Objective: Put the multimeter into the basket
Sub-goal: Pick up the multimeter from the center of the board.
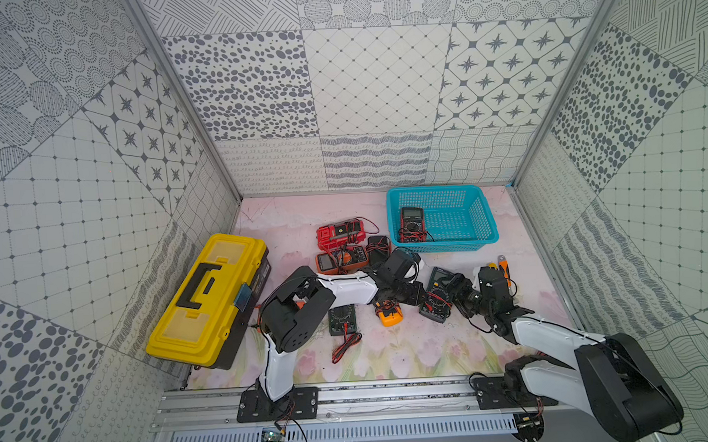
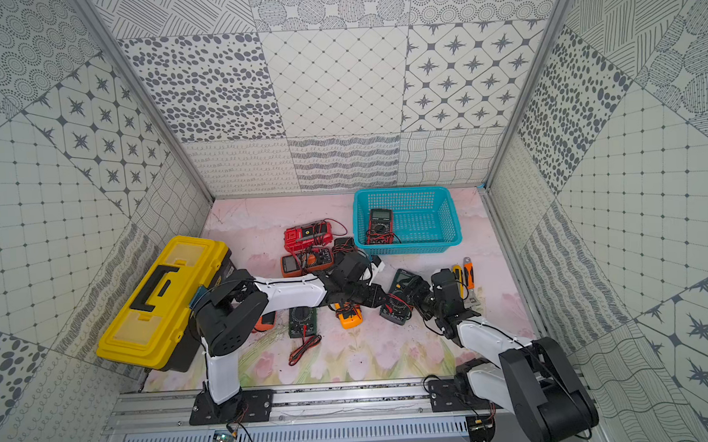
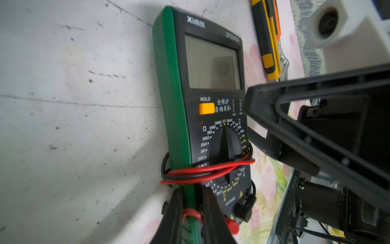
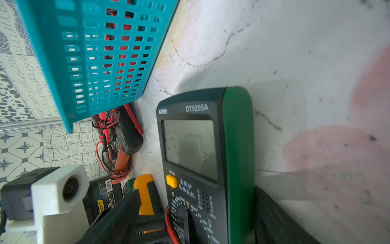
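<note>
Left pincer (image 3: 192, 190) clamps the meter's (image 3: 213, 63) side edge; right pincer (image 4: 198, 194) gapes astride it (basket (image 1: 434, 188) lies beyond the display end).

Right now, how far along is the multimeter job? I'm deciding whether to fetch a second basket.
Done: one dark multimeter lies in the basket. In hand: the left gripper pinches one edge of the green multimeter, lying on the table; the right gripper stands open around it. Left: carrying it in, plus others such as the red meter and yellow meter.
</note>
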Tool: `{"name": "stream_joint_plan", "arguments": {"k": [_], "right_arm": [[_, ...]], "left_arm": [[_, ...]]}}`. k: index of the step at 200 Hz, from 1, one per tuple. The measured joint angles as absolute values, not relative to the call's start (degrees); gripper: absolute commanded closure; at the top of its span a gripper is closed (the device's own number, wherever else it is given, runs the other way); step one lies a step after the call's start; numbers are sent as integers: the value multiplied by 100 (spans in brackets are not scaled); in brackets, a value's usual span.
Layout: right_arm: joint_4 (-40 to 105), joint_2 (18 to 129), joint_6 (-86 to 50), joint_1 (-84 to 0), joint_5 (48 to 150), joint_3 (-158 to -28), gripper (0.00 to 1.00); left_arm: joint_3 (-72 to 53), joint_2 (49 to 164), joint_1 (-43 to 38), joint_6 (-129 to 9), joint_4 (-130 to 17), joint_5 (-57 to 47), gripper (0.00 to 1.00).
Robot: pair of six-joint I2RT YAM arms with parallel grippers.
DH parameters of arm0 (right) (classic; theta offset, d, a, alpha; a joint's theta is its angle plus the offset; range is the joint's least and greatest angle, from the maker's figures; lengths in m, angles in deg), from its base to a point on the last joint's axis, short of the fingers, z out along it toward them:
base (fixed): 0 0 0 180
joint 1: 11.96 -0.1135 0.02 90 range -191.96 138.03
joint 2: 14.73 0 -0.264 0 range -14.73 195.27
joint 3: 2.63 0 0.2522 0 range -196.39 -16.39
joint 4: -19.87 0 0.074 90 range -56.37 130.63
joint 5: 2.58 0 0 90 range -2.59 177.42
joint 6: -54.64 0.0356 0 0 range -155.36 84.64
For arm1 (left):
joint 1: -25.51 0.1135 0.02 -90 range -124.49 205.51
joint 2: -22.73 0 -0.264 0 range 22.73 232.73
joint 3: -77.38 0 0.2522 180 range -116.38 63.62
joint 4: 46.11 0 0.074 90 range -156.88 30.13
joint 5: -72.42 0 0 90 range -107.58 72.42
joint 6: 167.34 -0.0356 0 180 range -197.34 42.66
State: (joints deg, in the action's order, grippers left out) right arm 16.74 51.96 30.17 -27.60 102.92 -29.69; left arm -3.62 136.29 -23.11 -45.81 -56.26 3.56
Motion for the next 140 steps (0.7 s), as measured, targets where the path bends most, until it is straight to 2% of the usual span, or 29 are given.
{"name": "stream_joint_plan", "arguments": {"k": [24, 46, 68, 140], "right_arm": [[1447, 5212, 2976, -2730, 10375, -2879, 14], [1401, 5240, 2899, -2704, 10478, -2864, 20], [1373, 5290, 2838, -2669, 10600, -2864, 24], [1434, 5205, 2631, -2655, 11208, -2988, 26]], "left_arm": [[-364, 13629, -2311, -4559, -5626, 334, 98], [-366, 13625, -2311, -4559, -5635, 323, 100], [-369, 13612, -2311, -4559, -5672, 310, 100], [-404, 13505, -2269, -4612, -5978, 175, 100]]}}
